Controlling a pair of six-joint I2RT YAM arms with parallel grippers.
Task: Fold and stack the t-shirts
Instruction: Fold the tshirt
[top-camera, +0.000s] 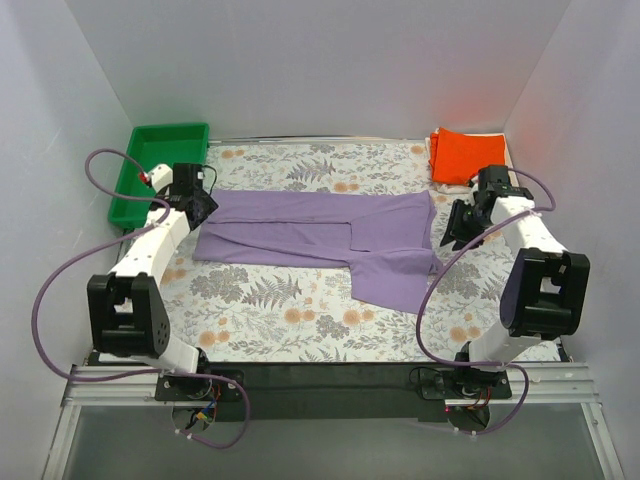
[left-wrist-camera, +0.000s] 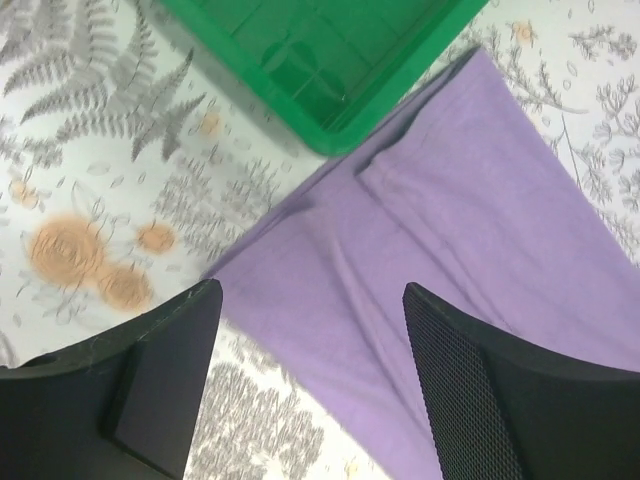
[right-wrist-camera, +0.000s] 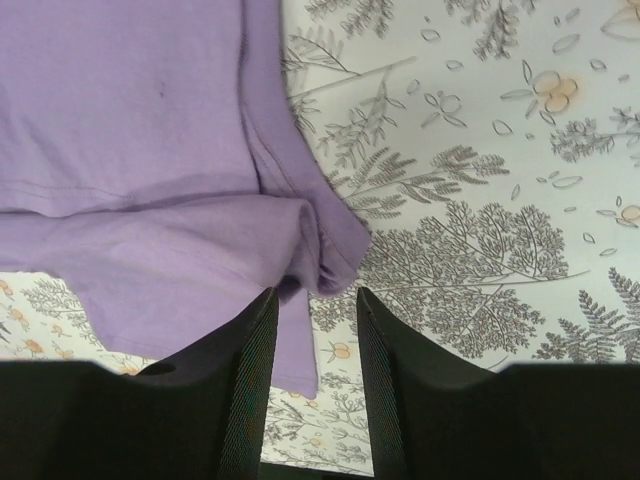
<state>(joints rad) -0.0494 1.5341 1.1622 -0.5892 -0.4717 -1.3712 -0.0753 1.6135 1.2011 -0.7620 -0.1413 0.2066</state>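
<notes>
A lavender t-shirt (top-camera: 330, 235) lies spread across the middle of the flowered table, its right part folded over itself. My left gripper (top-camera: 203, 207) hovers at its left end, near the green tray; in the left wrist view the gripper (left-wrist-camera: 312, 370) stands wide open above the lavender cloth (left-wrist-camera: 450, 230), holding nothing. My right gripper (top-camera: 462, 226) is at the shirt's right end. Seen from the right wrist, it (right-wrist-camera: 315, 300) is partly open, with a bunched shirt corner (right-wrist-camera: 325, 245) just beyond the tips and nothing between them. An orange folded t-shirt (top-camera: 465, 155) rests on a whitish one (top-camera: 452, 183) at the back right.
A green plastic tray (top-camera: 160, 170) stands at the back left corner, close to the left gripper, and its corner (left-wrist-camera: 330, 60) shows in the left wrist view. White walls enclose the table on three sides. The flowered table cover (top-camera: 290, 310) shows in front of the shirt.
</notes>
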